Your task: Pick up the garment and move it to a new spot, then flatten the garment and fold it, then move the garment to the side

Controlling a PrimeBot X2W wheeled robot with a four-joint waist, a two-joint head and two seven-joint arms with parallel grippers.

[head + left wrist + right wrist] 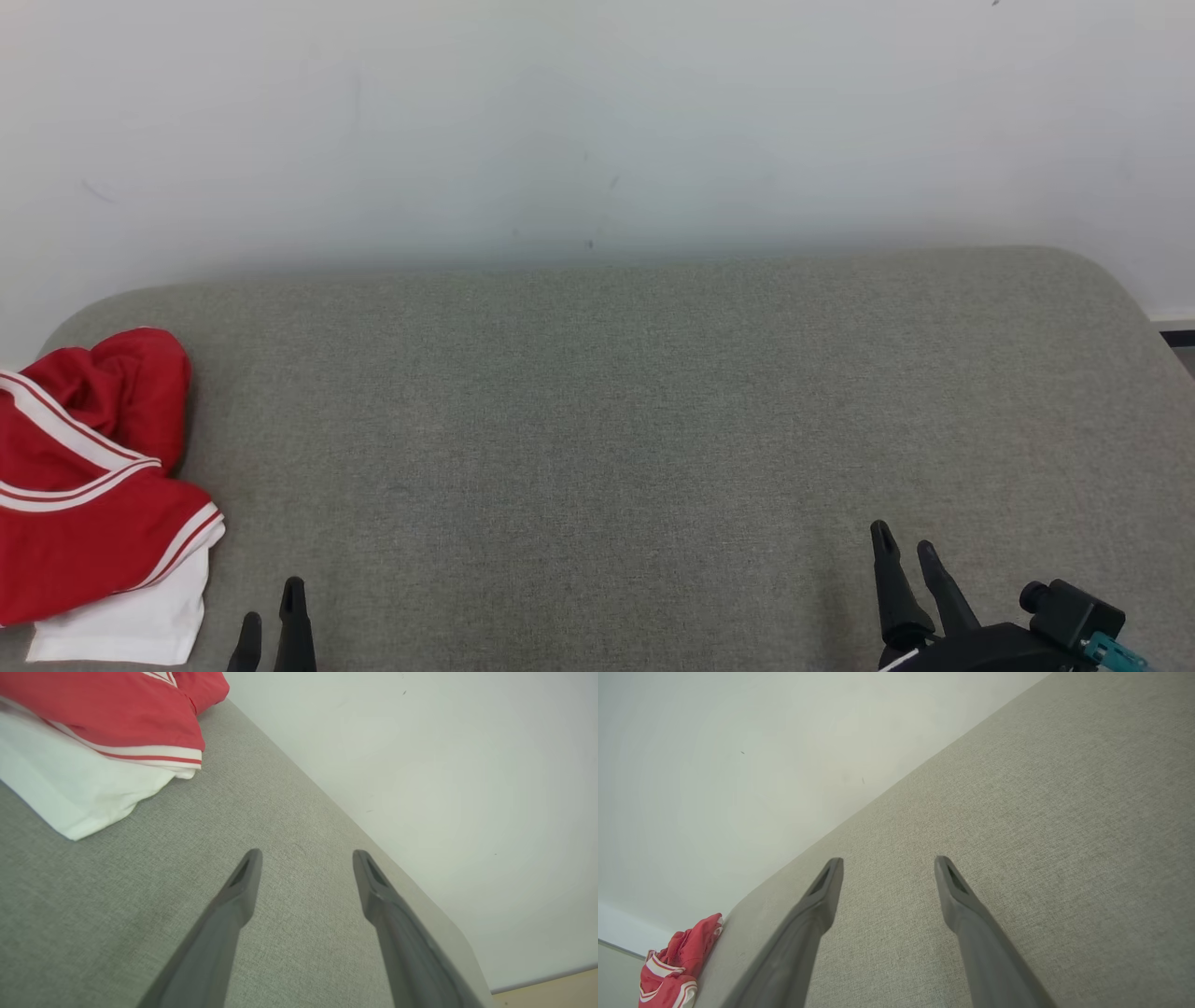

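Gaping empty, the left pincer (272, 602) hangs near the bunched red garment (93, 485), the right pincer (904, 539) likewise agape, well apart.

Head view down across cushion (597, 420) to wall (597, 112), wrist views close above it, all share garment (84, 467)

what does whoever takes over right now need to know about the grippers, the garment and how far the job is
Left gripper: open, holding nothing, low over the grey padded surface, just right of the garment.
Right gripper: open, holding nothing, at the surface's right side.
Garment: red with white trim, bunched at the left edge, with white cloth showing under it; whether that cloth is part of the garment cannot be told.
Done: nothing visible; the garment is neither flat nor folded.
Left: pick it up, move it, flatten, fold, set aside.
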